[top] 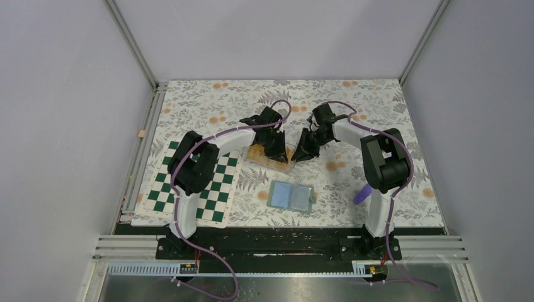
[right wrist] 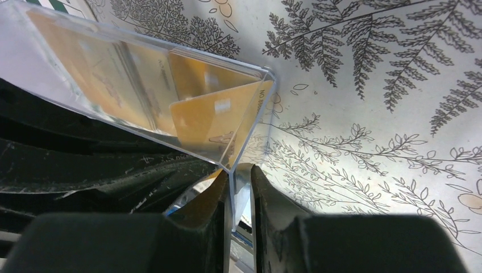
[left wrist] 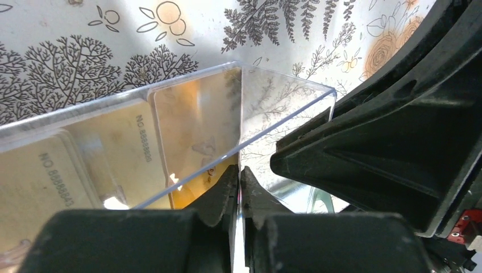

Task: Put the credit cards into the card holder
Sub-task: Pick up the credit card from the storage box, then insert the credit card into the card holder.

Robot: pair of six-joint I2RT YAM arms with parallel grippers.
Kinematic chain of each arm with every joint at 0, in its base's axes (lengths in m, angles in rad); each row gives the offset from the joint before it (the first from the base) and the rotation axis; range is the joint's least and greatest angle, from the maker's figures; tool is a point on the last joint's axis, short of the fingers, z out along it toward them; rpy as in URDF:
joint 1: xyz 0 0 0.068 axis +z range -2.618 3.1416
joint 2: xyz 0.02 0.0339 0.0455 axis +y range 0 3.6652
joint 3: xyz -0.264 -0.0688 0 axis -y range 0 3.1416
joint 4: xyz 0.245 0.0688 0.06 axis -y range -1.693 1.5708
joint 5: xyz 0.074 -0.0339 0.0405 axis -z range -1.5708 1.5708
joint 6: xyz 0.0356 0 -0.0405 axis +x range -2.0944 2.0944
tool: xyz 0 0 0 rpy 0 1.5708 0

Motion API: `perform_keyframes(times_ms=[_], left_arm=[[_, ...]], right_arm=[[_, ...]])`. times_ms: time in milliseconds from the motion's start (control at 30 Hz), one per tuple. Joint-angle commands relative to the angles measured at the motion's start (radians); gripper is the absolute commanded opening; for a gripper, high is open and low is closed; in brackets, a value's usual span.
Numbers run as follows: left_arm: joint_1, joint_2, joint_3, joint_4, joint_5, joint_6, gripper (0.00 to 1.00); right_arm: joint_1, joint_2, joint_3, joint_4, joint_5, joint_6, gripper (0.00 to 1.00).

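— Credit cards (right wrist: 207, 122): location?
— Inside the clear box (left wrist: 284, 96), far of centre. The card holder (top: 291, 196) lies open nearer. My left pincer (left wrist: 239, 190) and right pincer (right wrist: 241, 190) are each nearly closed on a box wall. In my judgement no card is out yet; next is freeing one.

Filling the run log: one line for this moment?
left hand: shut on clear box | right hand: shut on clear box | credit cards: in box | card holder: lying apart, untouched

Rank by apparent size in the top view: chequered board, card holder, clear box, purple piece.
1. chequered board
2. card holder and clear box: look about alike; the box is partly covered, so no ranking
3. purple piece
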Motion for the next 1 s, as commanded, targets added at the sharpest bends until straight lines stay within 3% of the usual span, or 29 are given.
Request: perform_keyframes(times_ms=[0, 167, 367, 600, 833, 967], left_arm=[[0.011, 0.008, 0.016, 0.01, -0.017, -0.007, 0.0], [0.01, -0.078, 0.013, 0.018, -0.033, 0.003, 0.0], [0.011, -0.275, -0.025, 0.018, -0.123, 0.012, 0.0], [0.01, -0.581, -0.225, 0.092, -0.113, -0.046, 0.0], [0.009, -0.862, -0.653, 0.436, 0.123, -0.309, 0.0], [-0.002, -0.992, -0.907, 0.783, 0.205, -0.534, 0.0]], right_arm=[[0.011, -0.038, 0.023, -0.004, -0.059, -0.008, 0.11], [0.011, -0.119, 0.032, -0.037, -0.04, -0.022, 0.2], [0.012, -0.316, 0.017, -0.091, 0.036, -0.044, 0.53], [0.012, -0.593, -0.093, -0.138, 0.033, -0.066, 0.73], [0.012, -0.847, -0.325, -0.06, -0.134, -0.01, 0.77], [0.012, -0.938, -0.484, 0.084, -0.248, 0.093, 0.76]])
